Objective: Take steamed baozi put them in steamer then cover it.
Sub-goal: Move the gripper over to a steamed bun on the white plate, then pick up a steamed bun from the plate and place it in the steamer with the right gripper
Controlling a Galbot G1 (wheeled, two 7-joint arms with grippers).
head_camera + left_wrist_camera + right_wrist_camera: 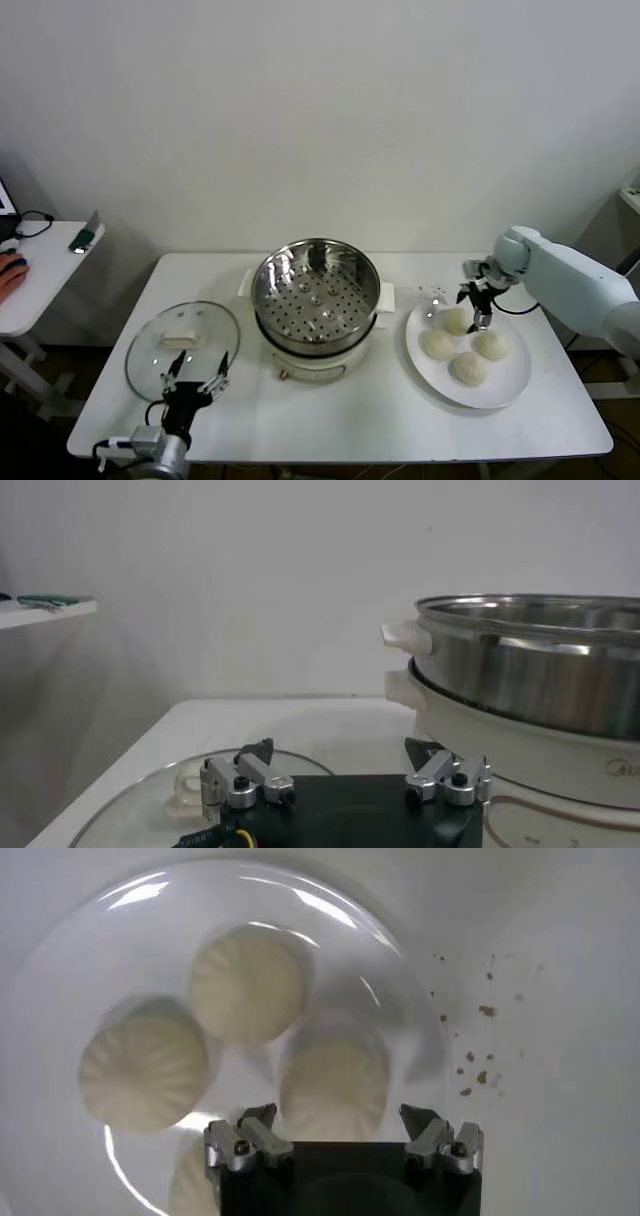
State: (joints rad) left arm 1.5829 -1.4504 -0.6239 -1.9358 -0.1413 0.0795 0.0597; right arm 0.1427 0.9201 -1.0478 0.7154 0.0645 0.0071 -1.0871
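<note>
White tabletop bears smooth round baozi (pixel 335 1086) on a glossy plate (pixel 515 377), right gripper (pixel 340 1120) jaws wide astride one

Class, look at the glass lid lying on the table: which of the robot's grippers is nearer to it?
The left. The left gripper hovers at the glass lid's near edge, while the right gripper is across the steamer, over the buns.

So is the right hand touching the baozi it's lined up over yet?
Apart. The right wrist view shows the right hand with its fingers spread on either side of the baozi on the plate, with plate visible between each fingertip and the bun.
</note>
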